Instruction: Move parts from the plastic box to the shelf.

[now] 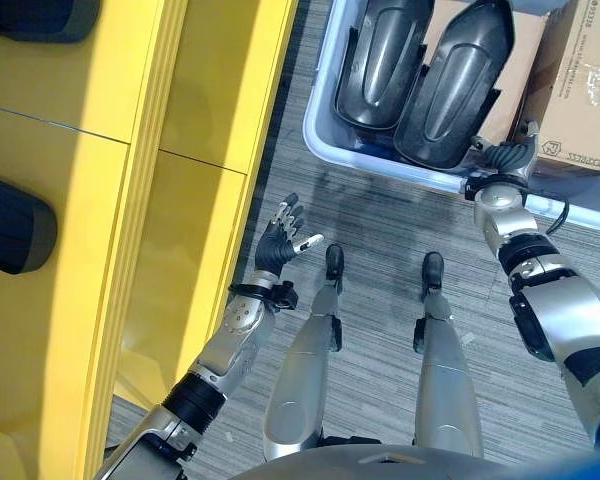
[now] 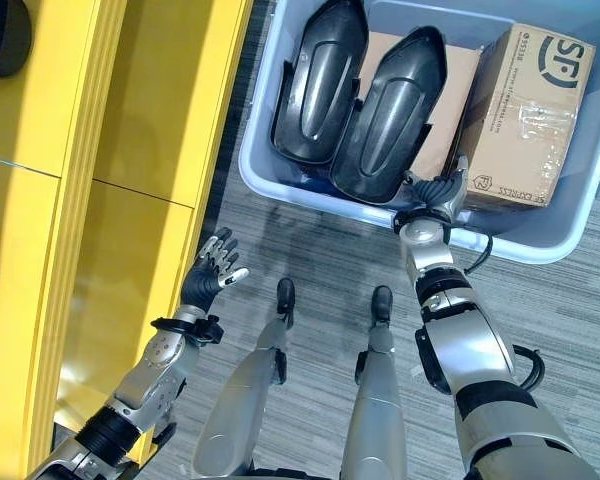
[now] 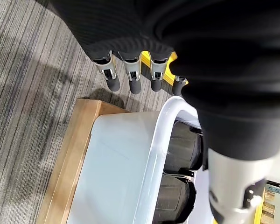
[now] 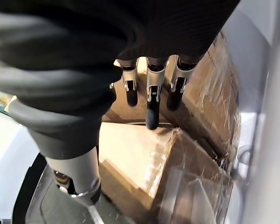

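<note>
Parts wait in the plastic box (image 2: pixel 280 185), a pale blue-grey tub standing on a brown base in front of us. We count two dark curved shell-shaped parts side by side along the tub's left half, one part (image 2: pixel 318 80) nearer the left wall and the other part (image 2: pixel 390 105) just beside it, its lower end close to the near rim. Under and beside them lies a cardboard box (image 2: pixel 450 90), and a taped cardboard carton (image 2: pixel 525 115) fills the right end of the tub.

Our right hand (image 2: pixel 442 193) reaches over the near rim of the plastic box, between the second part and the carton; in the right wrist view its fingers (image 4: pixel 151 100) hang straight and relaxed above cardboard, holding nothing.

Our left hand (image 2: pixel 208 272) hovers above the floor, well apart from the tub and just beside the yellow shelf (image 2: pixel 140 120) that runs along our left. Its fingers are spread and straight, holding nothing. On the shelf we see dark rounded shapes (image 1: pixel 15 225) at the far left edge, too cut off for us to identify.
</note>
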